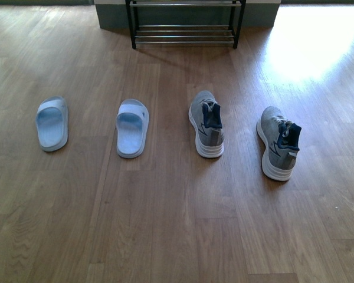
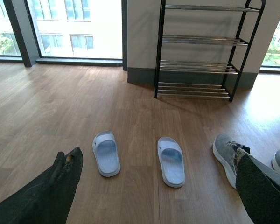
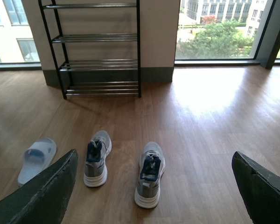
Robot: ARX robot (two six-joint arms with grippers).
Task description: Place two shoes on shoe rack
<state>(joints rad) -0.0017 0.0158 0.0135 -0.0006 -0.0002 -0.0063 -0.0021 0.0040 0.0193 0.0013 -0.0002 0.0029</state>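
No shoe is on the shoe rack (image 1: 184,35) yet. It stands at the top centre of the front view, against the wall. All four shoes sit in a row across the middle of that frame on the wooden floor (image 1: 165,236): one pale blue slide (image 1: 51,123) at the left, its mate (image 1: 133,127) left of centre, one grey sneaker (image 1: 206,123) right of centre, the other sneaker (image 1: 278,142) further right. Every shoe has its heel toward the robot and its toe toward the rack, so the long axes run up the frame (the rightmost sneaker is turned a little).

Neither arm shows in the front view. From the wrists, the left gripper (image 2: 157,158) has its fingers (image 2: 56,191) spread wide in the lower corners and grips nothing, with the slides lying ahead of it, low in the frame. The right gripper (image 3: 154,157) is likewise spread and empty, its fingers (image 3: 46,196) framing the two sneakers at lower centre.

I'd judge the sneakers fall to the right arm and the slides to the left. Either way the reach is forward and down, closing across a shoe's width.
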